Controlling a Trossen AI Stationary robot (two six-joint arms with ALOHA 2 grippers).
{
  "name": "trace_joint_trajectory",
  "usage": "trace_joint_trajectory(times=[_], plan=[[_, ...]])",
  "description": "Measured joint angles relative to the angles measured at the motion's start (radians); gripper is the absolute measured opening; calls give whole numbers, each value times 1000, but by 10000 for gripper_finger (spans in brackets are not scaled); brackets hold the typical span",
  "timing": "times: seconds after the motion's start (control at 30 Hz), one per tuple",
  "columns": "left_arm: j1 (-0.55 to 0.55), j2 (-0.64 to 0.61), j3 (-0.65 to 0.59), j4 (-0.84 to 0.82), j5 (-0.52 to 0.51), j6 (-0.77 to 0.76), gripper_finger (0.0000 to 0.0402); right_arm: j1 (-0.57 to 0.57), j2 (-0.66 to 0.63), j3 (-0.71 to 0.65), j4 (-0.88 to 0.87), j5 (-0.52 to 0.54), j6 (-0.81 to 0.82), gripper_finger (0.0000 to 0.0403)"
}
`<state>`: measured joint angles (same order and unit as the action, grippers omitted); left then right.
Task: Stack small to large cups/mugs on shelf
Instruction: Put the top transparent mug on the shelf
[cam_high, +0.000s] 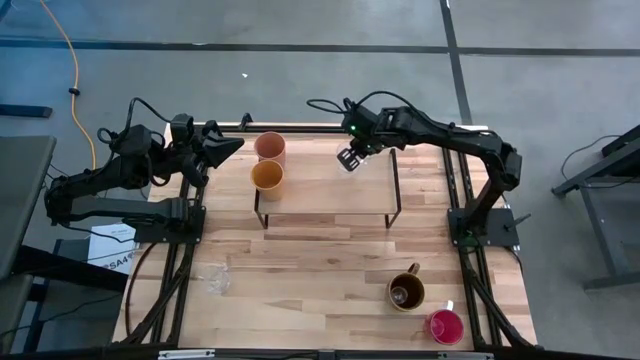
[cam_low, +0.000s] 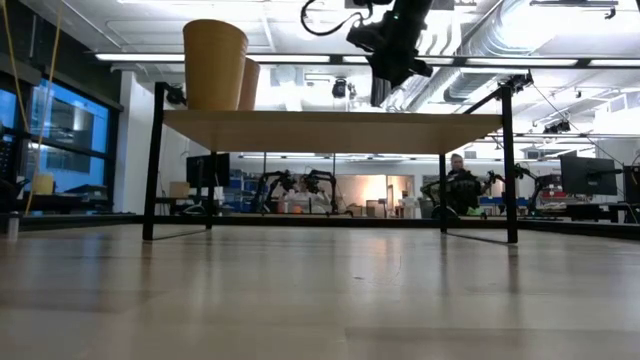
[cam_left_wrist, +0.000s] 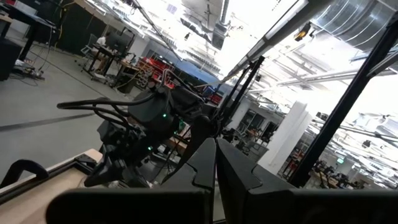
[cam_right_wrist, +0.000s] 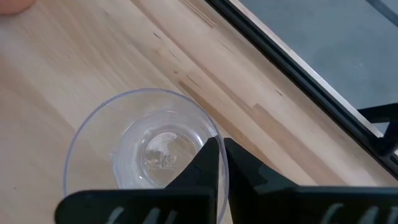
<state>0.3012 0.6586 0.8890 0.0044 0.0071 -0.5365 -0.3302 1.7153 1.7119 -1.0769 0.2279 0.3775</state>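
The shelf (cam_high: 330, 200) stands at the table's far middle. A peach tumbler (cam_high: 270, 147) and a yellow-orange cup (cam_high: 267, 177) stand on its left end. My right gripper (cam_high: 349, 159) is over the shelf's middle, shut on a clear glass mug (cam_right_wrist: 146, 146). My left gripper (cam_high: 226, 148) is shut and empty, left of the shelf. A second clear glass mug (cam_high: 218, 280) lies on the table at near left. A brown handled mug (cam_high: 405, 292) and a red-pink cup (cam_high: 446, 326) stand on the table at near right. My right gripper holds the clear glass mug by its rim (cam_right_wrist: 214, 146), with one finger inside the mug and one outside. The fingers point down from above. The mug is upright, mouth up, over the shelf's wood top (cam_right_wrist: 74, 74). I cannot tell whether its base touches the top.
The shelf's right half (cam_high: 370, 195) is bare wood. Black frame rails (cam_high: 170, 260) run along the table's left and right sides. In the low view a person (cam_low: 458, 185) shows far back in the room.
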Motion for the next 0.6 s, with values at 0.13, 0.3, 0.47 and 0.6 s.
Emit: trace_joint_trajectory(times=[0.13, 0.3, 0.47, 0.6], plan=[[0, 0, 0, 0, 0, 0, 3, 0, 0, 0, 1, 0, 15, 0], [0, 0, 0, 0, 0, 0, 3, 0, 0, 0, -3, 0, 44, 0], [0, 0, 0, 0, 0, 0, 3, 0, 0, 0, -3, 0, 45, 0], [0, 0, 0, 0, 0, 0, 3, 0, 0, 0, -3, 0, 45, 0]])
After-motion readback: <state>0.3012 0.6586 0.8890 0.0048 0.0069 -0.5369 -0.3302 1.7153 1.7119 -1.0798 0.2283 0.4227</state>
